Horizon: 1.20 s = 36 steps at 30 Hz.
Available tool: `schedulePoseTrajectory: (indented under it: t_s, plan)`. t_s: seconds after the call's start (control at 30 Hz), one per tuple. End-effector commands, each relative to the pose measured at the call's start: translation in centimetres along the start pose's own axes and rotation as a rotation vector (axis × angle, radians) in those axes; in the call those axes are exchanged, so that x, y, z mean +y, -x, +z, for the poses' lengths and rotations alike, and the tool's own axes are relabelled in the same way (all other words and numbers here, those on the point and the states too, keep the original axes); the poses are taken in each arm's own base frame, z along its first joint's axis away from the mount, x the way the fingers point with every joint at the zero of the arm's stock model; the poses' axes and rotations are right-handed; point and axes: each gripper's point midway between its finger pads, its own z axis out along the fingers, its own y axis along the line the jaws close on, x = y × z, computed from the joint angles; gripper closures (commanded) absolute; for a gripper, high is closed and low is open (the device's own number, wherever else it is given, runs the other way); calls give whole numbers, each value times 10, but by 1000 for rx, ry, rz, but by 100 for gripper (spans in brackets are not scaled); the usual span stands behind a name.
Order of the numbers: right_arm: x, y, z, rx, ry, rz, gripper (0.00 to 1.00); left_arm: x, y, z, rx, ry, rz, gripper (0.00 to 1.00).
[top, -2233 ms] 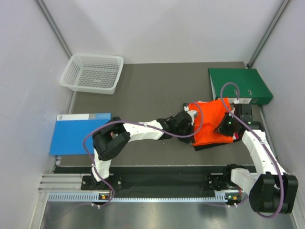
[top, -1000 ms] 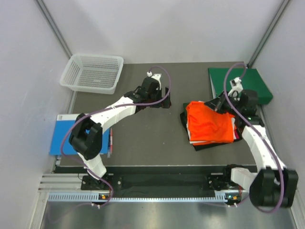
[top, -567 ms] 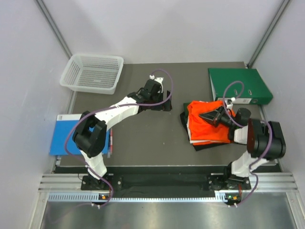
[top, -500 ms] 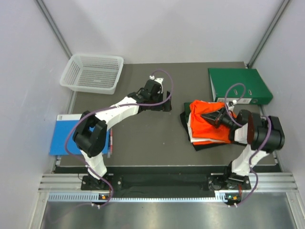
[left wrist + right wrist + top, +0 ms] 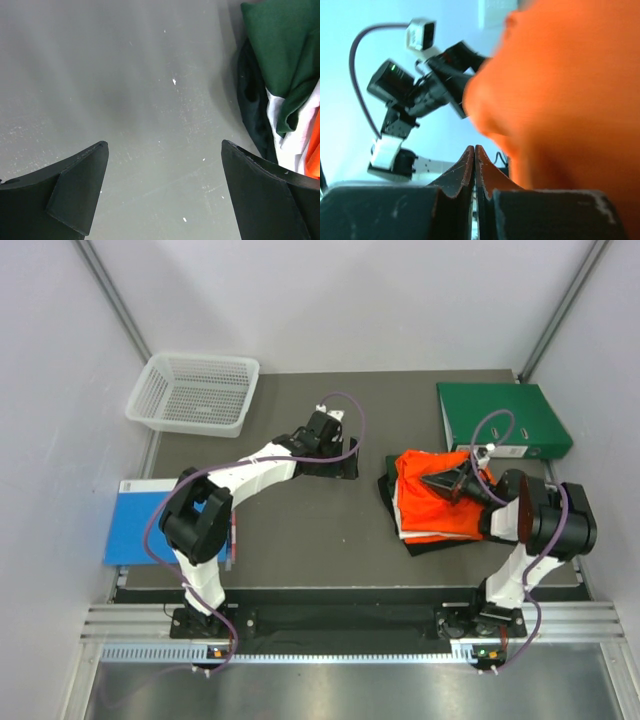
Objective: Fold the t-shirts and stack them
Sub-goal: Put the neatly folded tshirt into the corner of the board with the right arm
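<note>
A stack of folded t-shirts lies on the dark table at the right, with an orange t-shirt (image 5: 440, 515) on top and a black one (image 5: 388, 492) sticking out underneath. The left wrist view shows green (image 5: 280, 60), white and orange layers at the stack's edge. My left gripper (image 5: 345, 458) (image 5: 164, 145) hovers wide open over bare table just left of the stack, holding nothing. Low over the orange t-shirt (image 5: 570, 90), my right gripper (image 5: 432, 483) (image 5: 474, 148) points left. Its fingers are pressed together with nothing between them.
A white mesh basket (image 5: 195, 392) stands at the back left. A green binder (image 5: 505, 418) lies at the back right, just behind the stack. A blue folder (image 5: 160, 520) rests at the left edge. The left arm (image 5: 420, 85) shows ahead in the right wrist view.
Both grippers have left the orange t-shirt's sides. The left arm swung out to the stack's left and opened; the right arm folded back, its shut gripper now lying over the shirt.
</note>
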Motion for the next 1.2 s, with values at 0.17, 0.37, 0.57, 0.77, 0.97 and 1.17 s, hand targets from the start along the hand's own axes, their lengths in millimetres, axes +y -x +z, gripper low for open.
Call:
schedulePoseTrajectory:
  t_s: [0.17, 0.37, 0.57, 0.77, 0.97, 1.17]
  plan:
    - [63, -27, 33, 106, 41, -440, 100, -3, 8, -1, -23, -4, 5, 1]
    - [27, -51, 42, 186, -260, -511, 100, -10, 20, 1, -62, -29, 8, 1]
    - [12, -83, 28, 222, -174, -434, 100, -46, 57, -3, -126, -158, 9, 1]
    - [-18, -114, 7, 255, -197, -358, 100, -52, 77, 1, -140, -152, 26, 1]
    - [-55, -131, -8, 273, -275, -287, 100, -46, 73, 7, -128, -135, 26, 1]
    - [-33, -120, 2, 274, -232, -354, 100, -39, 69, 6, -119, -116, 26, 1]
